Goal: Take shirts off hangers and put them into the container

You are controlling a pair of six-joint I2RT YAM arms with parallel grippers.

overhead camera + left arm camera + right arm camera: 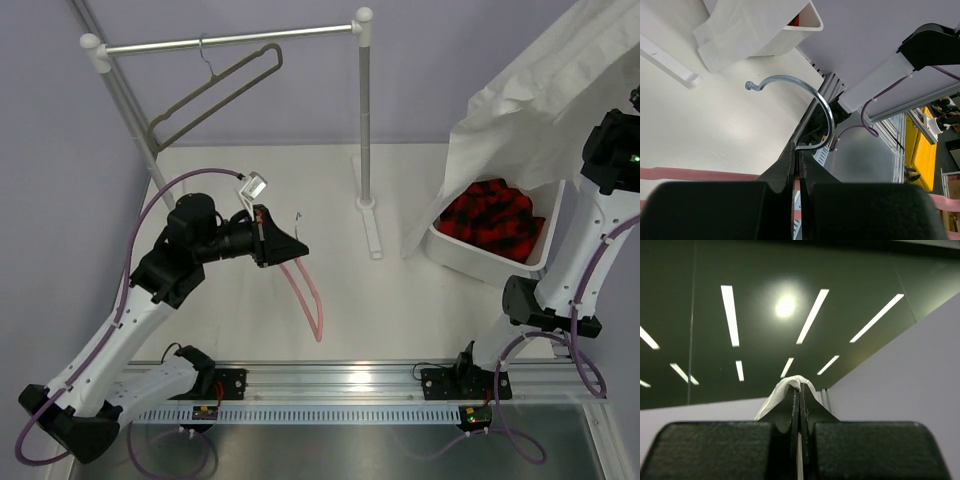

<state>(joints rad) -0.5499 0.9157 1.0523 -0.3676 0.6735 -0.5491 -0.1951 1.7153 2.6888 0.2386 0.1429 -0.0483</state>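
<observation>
Our left pincer (796,150) clamps the slim pink hanger (305,290); our right pincer (799,390) holds the thin white shirt (530,90) over the white plastic basket (480,258).

Two shirts (540,90), two hangers (215,92) (one pink), one container (470,255).

White shirt (530,80) over plaid shirt (490,215) in basket (480,262); pink hanger (308,300) apart

Above the container (485,258), the white shirt (530,90) runs off the overhead picture's top right corner and hides the container's far rim and part of the plaid shirt (492,215) inside the container, while the right end effector (800,391) gripping it above the container falls outside that overhead view.
</observation>
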